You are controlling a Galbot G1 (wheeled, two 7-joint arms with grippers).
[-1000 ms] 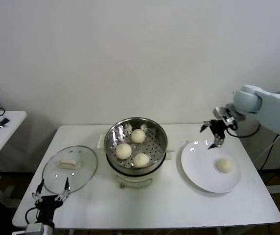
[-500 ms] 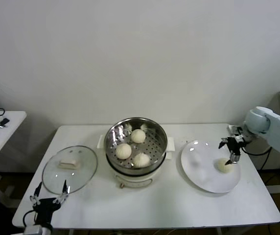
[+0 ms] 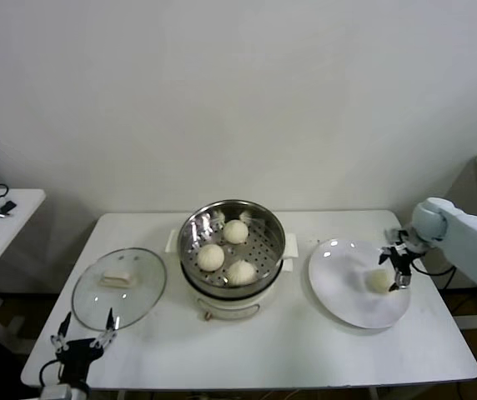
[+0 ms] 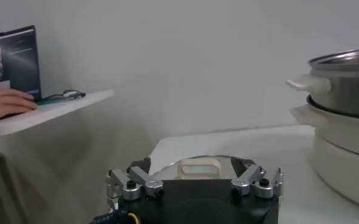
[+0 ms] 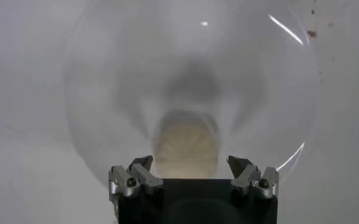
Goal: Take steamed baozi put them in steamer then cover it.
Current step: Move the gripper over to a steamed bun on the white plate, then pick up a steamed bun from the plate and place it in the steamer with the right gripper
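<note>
Right gripper point(image 3: 399, 268) is low over the white plate point(image 3: 338, 283), fingers spread wide, not clamping anything. The fourth baozi point(image 3: 379, 281) lies on the plate just beside and slightly inboard of the fingertips; from the head view, contact cannot be confirmed. In the right wrist view the gripper point(image 5: 192, 163) looks straight down on that baozi point(image 5: 186, 148), which sits between the two spread fingers point(image 5: 141, 168), with the plate point(image 5: 106, 73) filling the frame around it.

Steamer point(image 3: 232, 250) stands well to the left of the right gripper, mid-table, uncovered. Three baozi point(image 3: 240, 272) rest on its perforated floor.

Left gripper point(image 3: 82, 333) is parked at the table's near edge, fingers apart, holding nothing. The glass cover point(image 3: 119, 286) lies flat on the white table point(image 3: 288, 350) just beyond it, bar handle up. Left wrist view: gripper point(image 4: 194, 179), cover point(image 4: 199, 167) directly ahead, steamer point(image 4: 344, 115) off to one side.
</note>
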